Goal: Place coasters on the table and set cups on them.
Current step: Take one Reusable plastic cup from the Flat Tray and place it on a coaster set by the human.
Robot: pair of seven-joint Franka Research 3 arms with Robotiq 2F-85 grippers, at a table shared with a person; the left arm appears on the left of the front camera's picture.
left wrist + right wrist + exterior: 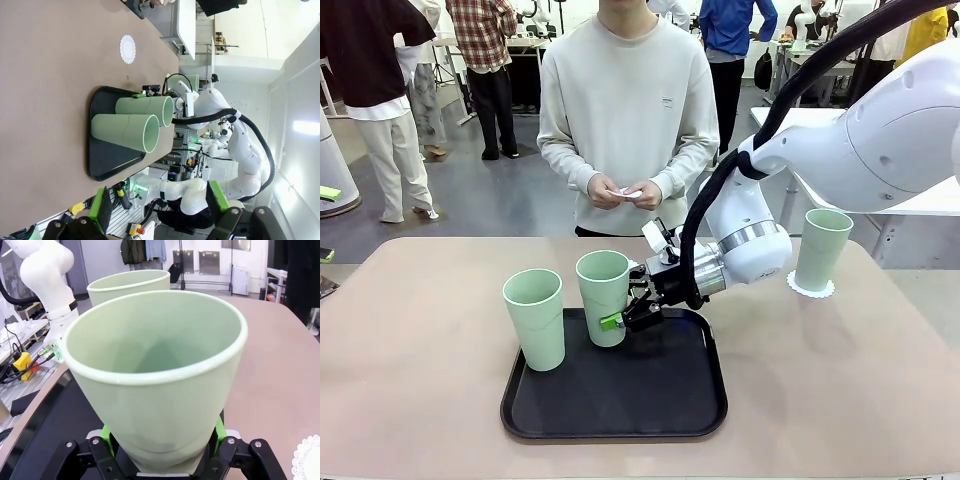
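Two pale green cups stand on the black tray [620, 420]. My right gripper [626, 318] is shut on the lower part of the middle cup [604, 290], which leans slightly; in the right wrist view the green pads [105, 433] press both sides of this cup [160, 385]. The other tray cup [535, 318] stands to its left. A third cup [822, 248] sits on a lacy white coaster [811, 290] at the right of the table [410, 330]. A bare coaster [127, 48] lies on the table, also at the right wrist view's corner as a coaster [307, 457]. My left gripper [160, 205] hangs open, away from the tray.
A person stands at the far side holding small white paper pieces in both hands [625, 192]. The right arm [750, 245] reaches across the middle above the tray's far right corner. The table's left and front right parts are bare.
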